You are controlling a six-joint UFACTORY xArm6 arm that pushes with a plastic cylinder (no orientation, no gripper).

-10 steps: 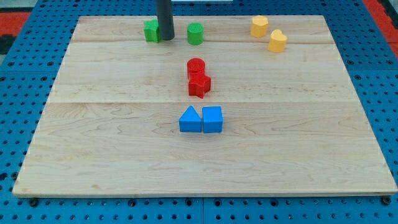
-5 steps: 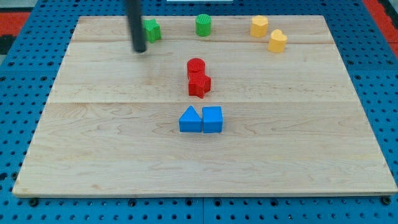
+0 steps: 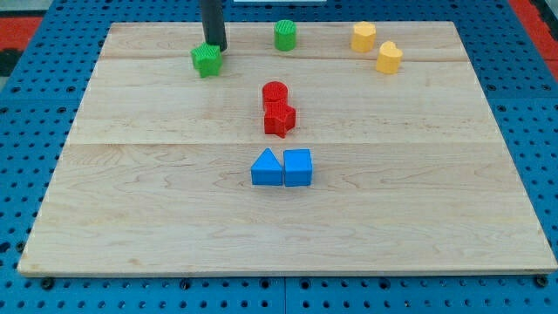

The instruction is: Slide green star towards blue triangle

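Push phase just starting. Tip at the top edge of the green star, touching or nearly so, on the side away from the target. No jaws on this end effector, just a bare rod, so nothing to spread or pinch. Green star near the table's top, left of centre; blue triangle well apart, toward the view's bottom and slightly right, touching a blue cube. Next: push down-view with a slight rightward bias, contact centred to stop the star spinning off. Red blocks sit right of the line; stay left of them.
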